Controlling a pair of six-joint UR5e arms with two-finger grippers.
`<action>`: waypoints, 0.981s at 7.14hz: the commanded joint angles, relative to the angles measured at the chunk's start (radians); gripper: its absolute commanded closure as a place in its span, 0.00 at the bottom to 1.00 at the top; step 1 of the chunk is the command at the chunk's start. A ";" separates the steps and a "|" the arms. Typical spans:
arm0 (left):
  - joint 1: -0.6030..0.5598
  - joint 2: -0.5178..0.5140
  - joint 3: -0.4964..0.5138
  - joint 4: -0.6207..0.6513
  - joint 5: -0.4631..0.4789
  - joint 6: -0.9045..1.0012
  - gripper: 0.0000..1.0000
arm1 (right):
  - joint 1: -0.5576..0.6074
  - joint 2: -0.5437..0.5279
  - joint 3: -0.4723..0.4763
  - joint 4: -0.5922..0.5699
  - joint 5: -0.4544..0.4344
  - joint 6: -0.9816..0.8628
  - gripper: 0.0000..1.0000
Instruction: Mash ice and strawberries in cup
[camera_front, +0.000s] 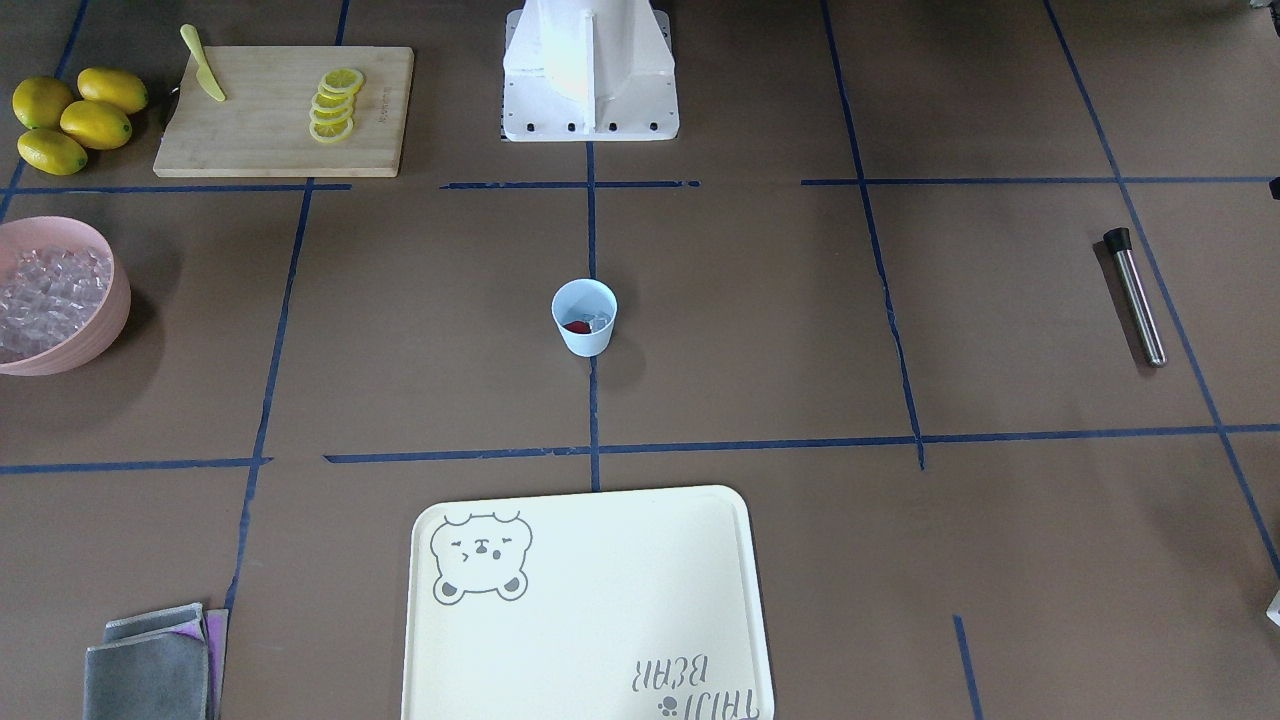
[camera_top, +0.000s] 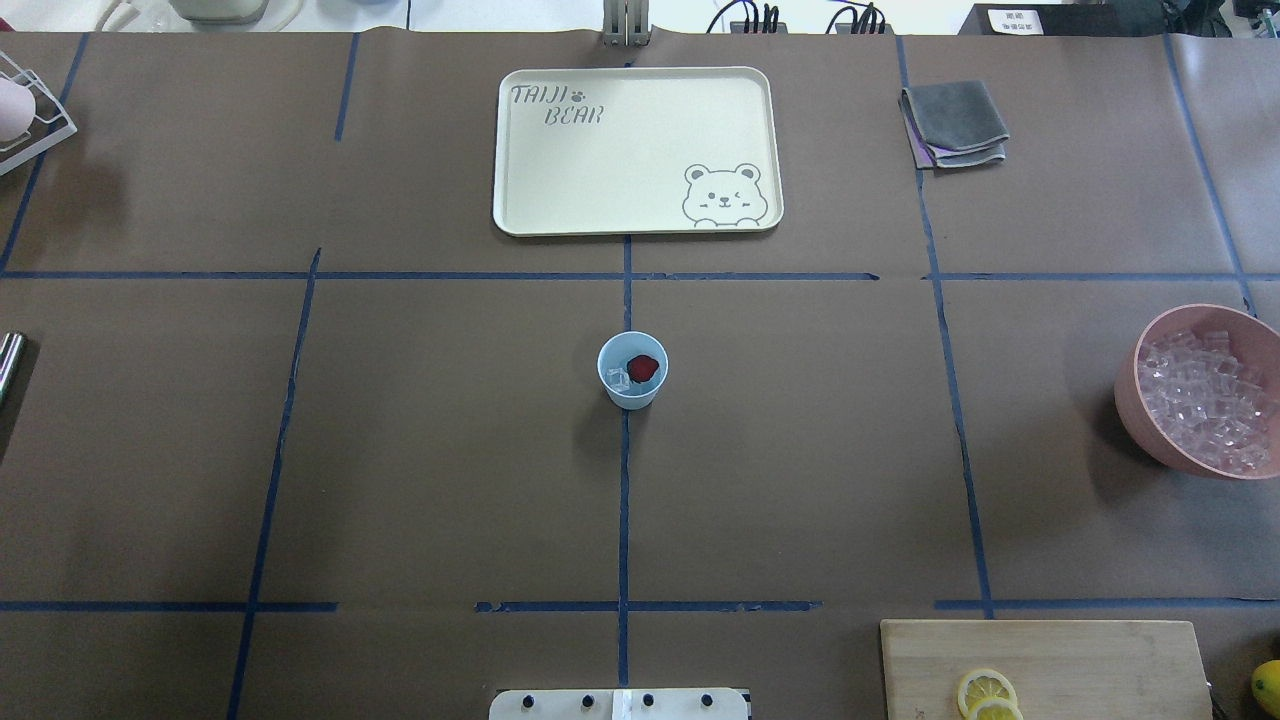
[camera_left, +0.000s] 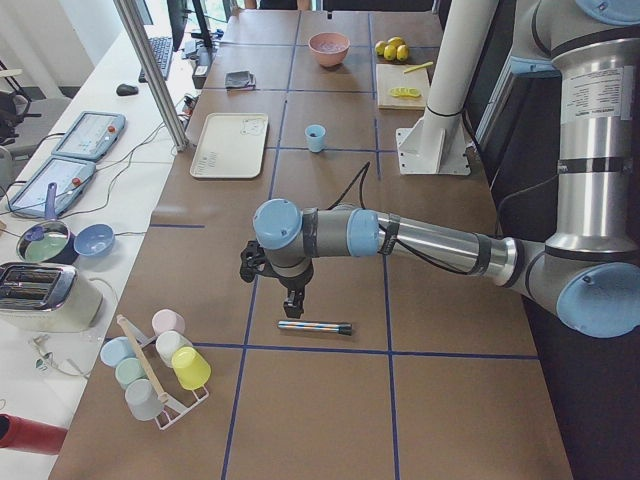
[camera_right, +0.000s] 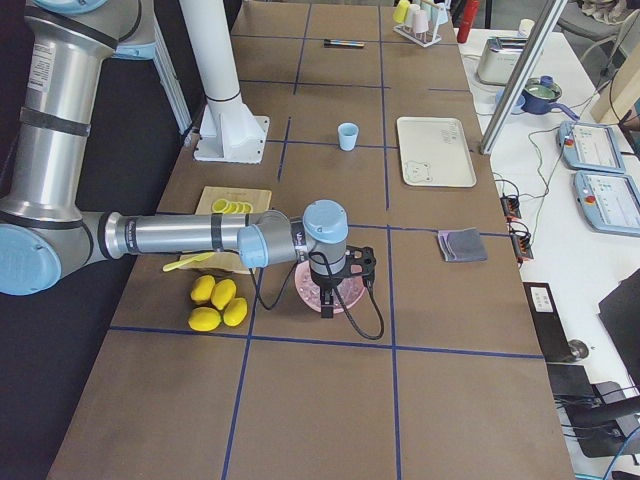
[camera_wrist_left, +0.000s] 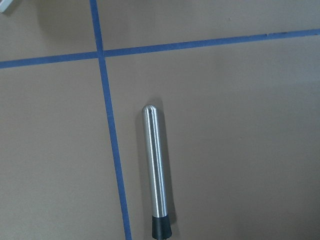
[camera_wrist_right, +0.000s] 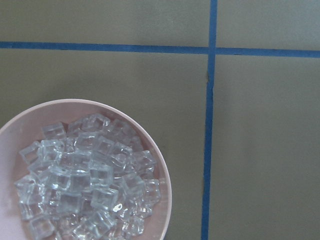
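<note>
The pale blue cup (camera_front: 584, 335) stands upright at the table's middle, also in the overhead view (camera_top: 632, 393). Inside lie one dark red strawberry piece (camera_top: 643, 368) and clear ice cubes (camera_top: 618, 379). My left gripper (camera_left: 293, 300) hangs just above a steel muddler with a black tip (camera_wrist_left: 156, 165), far from the cup; it is open. My right gripper (camera_right: 327, 305) hangs over the pink bowl (camera_wrist_right: 161, 172) full of ice; it is open too. Neither gripper's fingers show in the wrist views.
A cream bear tray (camera_top: 640, 215) lies beyond the cup. A cutting board (camera_front: 250, 140) carries lemon slices (camera_front: 335, 105) and a yellow knife (camera_front: 203, 65), with whole lemons (camera_front: 75, 120) beside it. Folded grey cloths (camera_top: 955, 122) and a rack of cups (camera_left: 155, 365) sit at the edges.
</note>
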 joint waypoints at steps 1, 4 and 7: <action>-0.010 0.000 0.006 -0.003 0.043 0.000 0.00 | 0.120 0.032 -0.001 -0.235 -0.002 -0.291 0.00; -0.007 0.000 0.032 -0.010 0.041 -0.001 0.00 | 0.156 0.060 -0.001 -0.331 -0.008 -0.363 0.00; -0.004 -0.003 0.170 -0.200 0.038 -0.014 0.00 | 0.156 0.061 -0.009 -0.323 -0.008 -0.353 0.00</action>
